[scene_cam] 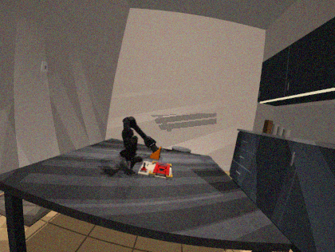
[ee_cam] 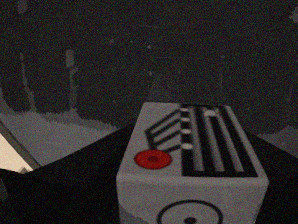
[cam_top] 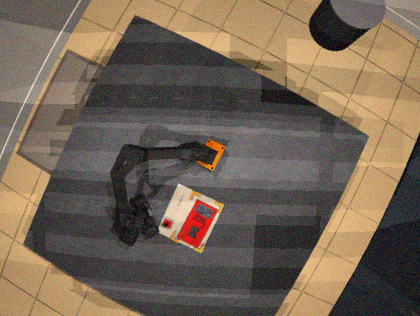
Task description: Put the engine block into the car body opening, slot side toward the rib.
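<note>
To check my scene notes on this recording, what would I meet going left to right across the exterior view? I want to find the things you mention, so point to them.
Wall plate (scene_cam: 44, 66) → black arm (scene_cam: 129, 139) (cam_top: 167, 152) → brown block (scene_cam: 268, 127) → pale cups (scene_cam: 280, 131).

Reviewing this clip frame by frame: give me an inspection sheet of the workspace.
Surface: dark table, streaked with shadow bands.
Job's things: engine block off its seat; car body on the table.
Clutter: nothing seen.
Gripper: hand shut on the engine block, beside the car body in the top view, not over it.
Cables: nothing seen.
Surroundings: dark cabinets, tiled floor.
</note>
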Motion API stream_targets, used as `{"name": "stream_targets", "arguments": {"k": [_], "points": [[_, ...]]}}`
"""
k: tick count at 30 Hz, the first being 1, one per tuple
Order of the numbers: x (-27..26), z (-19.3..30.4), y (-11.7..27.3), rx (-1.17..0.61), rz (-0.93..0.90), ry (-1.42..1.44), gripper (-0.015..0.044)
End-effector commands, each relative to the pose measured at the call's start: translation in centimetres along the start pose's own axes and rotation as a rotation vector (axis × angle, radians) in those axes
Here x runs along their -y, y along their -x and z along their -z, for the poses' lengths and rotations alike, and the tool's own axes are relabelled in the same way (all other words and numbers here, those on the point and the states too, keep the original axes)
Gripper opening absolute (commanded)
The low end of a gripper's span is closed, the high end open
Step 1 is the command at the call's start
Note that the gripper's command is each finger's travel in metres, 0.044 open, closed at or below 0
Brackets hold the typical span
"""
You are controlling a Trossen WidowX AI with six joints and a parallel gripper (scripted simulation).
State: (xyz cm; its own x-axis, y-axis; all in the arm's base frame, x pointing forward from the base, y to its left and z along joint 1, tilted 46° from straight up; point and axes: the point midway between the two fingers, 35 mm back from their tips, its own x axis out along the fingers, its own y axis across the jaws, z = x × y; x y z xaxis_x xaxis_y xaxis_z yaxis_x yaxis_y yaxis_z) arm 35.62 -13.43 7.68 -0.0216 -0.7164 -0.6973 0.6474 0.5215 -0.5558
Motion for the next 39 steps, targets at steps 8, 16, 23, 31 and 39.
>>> {"name": "stream_targets", "arguments": {"k": [8,16,23,31,39], "points": [[0.3,0.1,-1.2,-0.011,0.007,0.0,0.0],[0.0,0.0,-0.4,0.003,-0.002,0.002,0.0157],[0.0,0.0,-0.4,0.003,-0.002,0.002,0.0341],[0.0,0.0,-0.4,0.003,-0.002,0.002,0.044],[-0.5,0.0,2.4,-0.012,0.006,0.0,0.044]]}}
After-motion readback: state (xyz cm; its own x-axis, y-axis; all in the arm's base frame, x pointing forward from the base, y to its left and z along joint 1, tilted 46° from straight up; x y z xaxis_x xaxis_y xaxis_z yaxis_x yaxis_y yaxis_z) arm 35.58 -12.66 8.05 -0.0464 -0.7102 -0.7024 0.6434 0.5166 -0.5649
